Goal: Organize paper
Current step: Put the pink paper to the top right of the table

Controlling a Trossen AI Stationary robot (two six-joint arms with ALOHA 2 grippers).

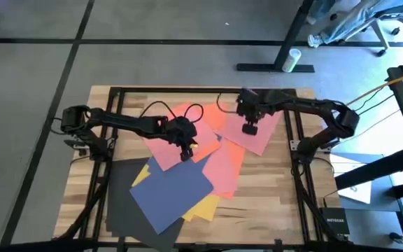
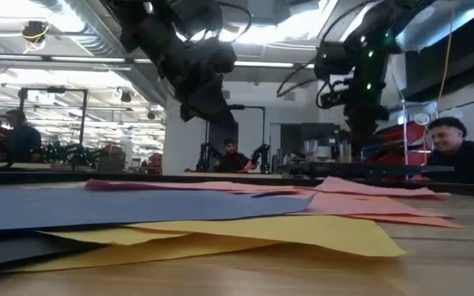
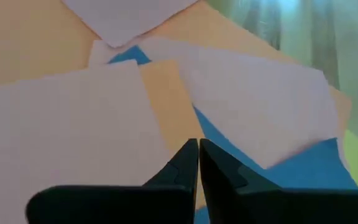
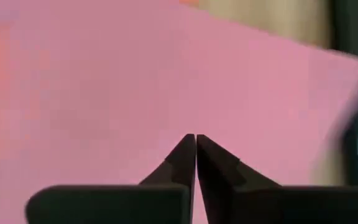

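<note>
Bright overhead light, blurred wrist views

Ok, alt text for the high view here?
Overlapping coloured paper sheets, pink, orange, yellow, navy and dark grey, lie fanned across a wooden table. The left gripper is over a pink sheet mid-pile, the right gripper over another pink sheet farther back.

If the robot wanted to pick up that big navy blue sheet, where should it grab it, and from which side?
Probably at the near corner of the flat navy blue paper sheet, the one toward the table's front edge. There it overhangs the dark grey-black sheet and yellow sheet, and nothing covers it, while pink sheets overlap its far edge. Coming in low from the front, a pincer could slide under that corner.
</note>
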